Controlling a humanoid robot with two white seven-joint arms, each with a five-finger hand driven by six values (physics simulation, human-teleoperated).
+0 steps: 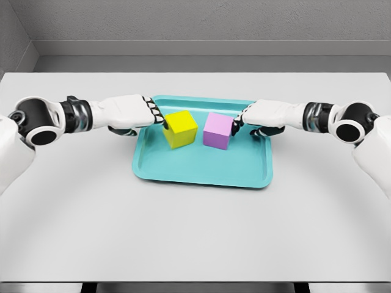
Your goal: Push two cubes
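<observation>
From the head camera: yellow cube (180,129) and purple cube (218,130) side by side, slightly apart, in teal tray (201,174) on grey table (195,232). Left hand (131,113) curled, knuckles against yellow cube, gripping nothing. Right hand (264,115) curled likewise, touching purple cube.

Bright even light, soft faint shadows, sharp render
</observation>
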